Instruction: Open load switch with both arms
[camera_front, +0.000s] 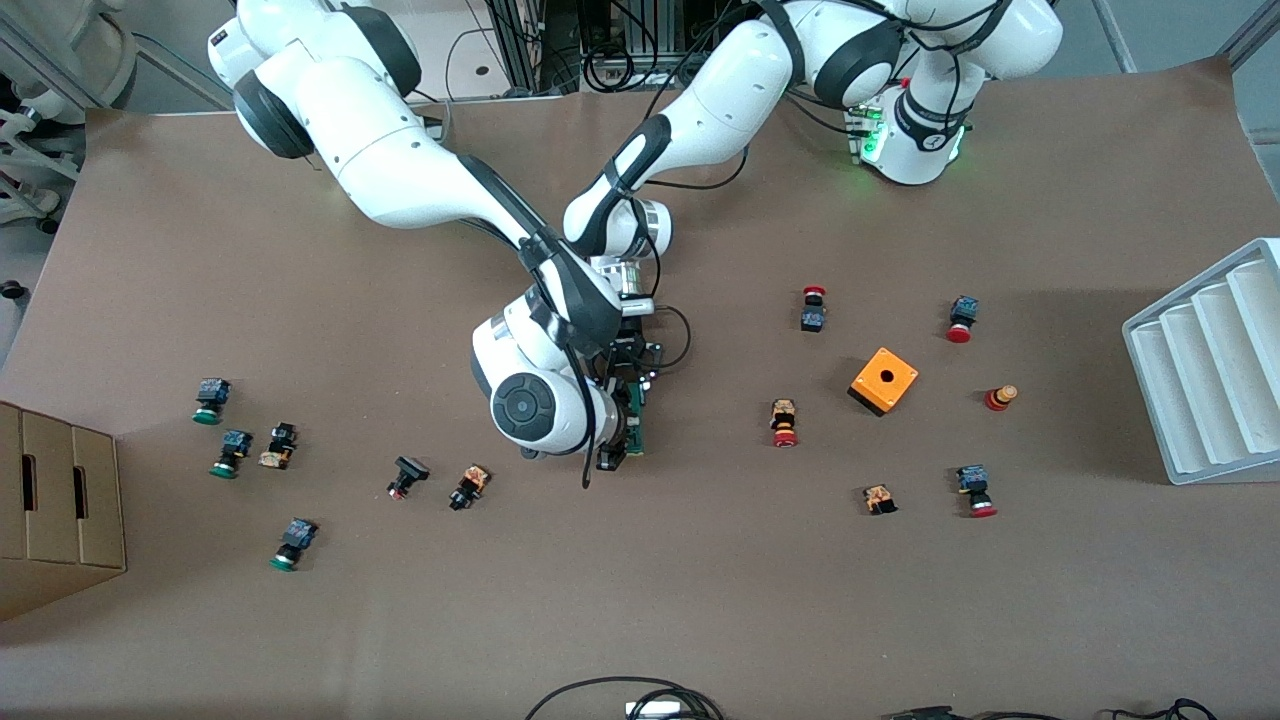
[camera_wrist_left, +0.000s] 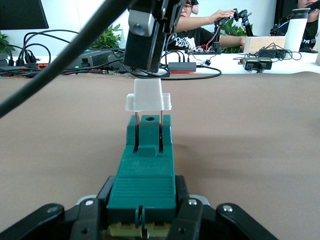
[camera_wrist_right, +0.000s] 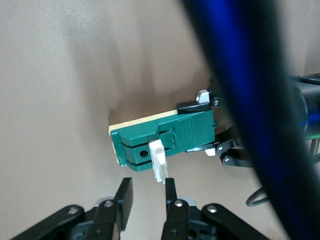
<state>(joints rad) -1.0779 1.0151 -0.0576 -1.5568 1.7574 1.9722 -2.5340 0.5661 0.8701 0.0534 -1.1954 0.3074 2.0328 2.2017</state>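
Centrally in the front view, the right gripper (camera_front: 612, 455) hangs over the near end of the load switch (camera_front: 634, 420), its fingers (camera_wrist_right: 171, 202) narrowed but gripping nothing, the white block (camera_wrist_right: 158, 159) standing just clear of them. Just above, the left gripper (camera_front: 630, 362) clamps the green bar's other end. Farther right sits an orange box (camera_front: 883, 380).

Load switch (camera_wrist_left: 142, 175) ribbed green plastic; table (camera_front: 700, 600) matt brown
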